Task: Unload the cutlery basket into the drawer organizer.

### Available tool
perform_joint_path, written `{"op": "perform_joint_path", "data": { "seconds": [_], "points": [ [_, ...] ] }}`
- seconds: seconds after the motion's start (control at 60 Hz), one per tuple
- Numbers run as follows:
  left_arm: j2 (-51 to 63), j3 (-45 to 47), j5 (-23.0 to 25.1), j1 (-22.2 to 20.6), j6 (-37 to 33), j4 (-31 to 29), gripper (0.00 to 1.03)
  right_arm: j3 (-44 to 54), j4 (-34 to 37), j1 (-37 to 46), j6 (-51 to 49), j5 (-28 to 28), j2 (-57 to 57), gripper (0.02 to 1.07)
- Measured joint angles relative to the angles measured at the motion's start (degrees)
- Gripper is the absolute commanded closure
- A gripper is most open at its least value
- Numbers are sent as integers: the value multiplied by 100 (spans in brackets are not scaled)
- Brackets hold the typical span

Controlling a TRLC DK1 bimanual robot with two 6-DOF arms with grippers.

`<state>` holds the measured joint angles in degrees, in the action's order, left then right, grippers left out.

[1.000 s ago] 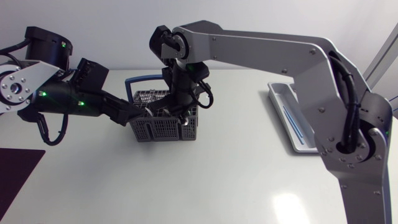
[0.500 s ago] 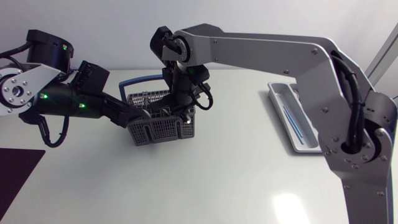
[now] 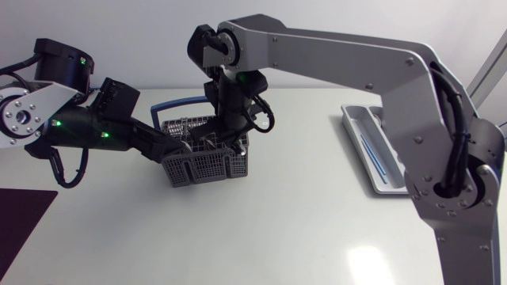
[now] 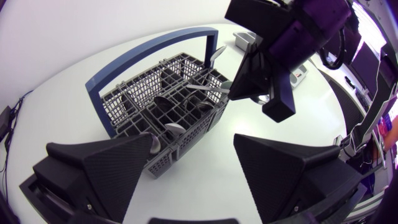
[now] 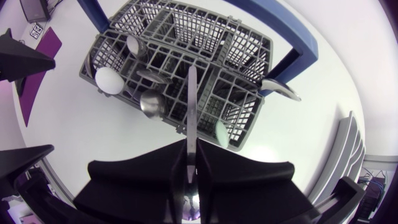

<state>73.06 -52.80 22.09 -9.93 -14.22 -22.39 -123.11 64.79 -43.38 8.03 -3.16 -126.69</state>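
The grey wire-mesh cutlery basket (image 3: 207, 162) stands a little left of the frame's centre on the white desk (image 3: 301, 229). Its long axis runs roughly across the frame, the right end slightly higher. Its blue handle (image 3: 184, 102) arches over its far side. It is divided into many small square compartments.

The left gripper (image 3: 176, 148) comes in from the left and sits at the basket's left end. In the left wrist view its fingers (image 4: 112, 163) stand wide apart, with the basket's near corner just ahead of them.

The right gripper (image 5: 191, 155) hangs above the basket's right end. Its fingers are pressed together on a flat steel piece of cutlery (image 5: 191, 102). Its long axis runs straight out from between the fingers toward the basket's middle compartments. I cannot tell which kind of piece it is.

Several spoons (image 5: 107, 79) stand bowl-up in the compartments beside it. One more steel piece (image 5: 280, 89) juts over the rim by the handle's foot.

The pale drawer organizer (image 3: 355, 127) lies at the right of the frame, well apart from the basket, its long axis running up and down.
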Motion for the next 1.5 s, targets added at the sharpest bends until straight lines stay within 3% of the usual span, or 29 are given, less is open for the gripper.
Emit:
{"op": "perform_joint_path", "data": {
  "seconds": [0.467,0.75,1.05,1.5],
  "points": [
    [-81,81,-2,0,-2,-2,12,-389,595,-120,-385,-251,4,101],
    [-216,140,-2,-37,0,0,12,192,675,-122,-514,-197,417,101],
    [-297,221,-2,-61,0,0,12,1547,-173,-66,-481,-90,1556,101],
    [-326,240,-2,-219,0,0,12,3471,-1368,844,31,-116,3327,101]
  ]
}}
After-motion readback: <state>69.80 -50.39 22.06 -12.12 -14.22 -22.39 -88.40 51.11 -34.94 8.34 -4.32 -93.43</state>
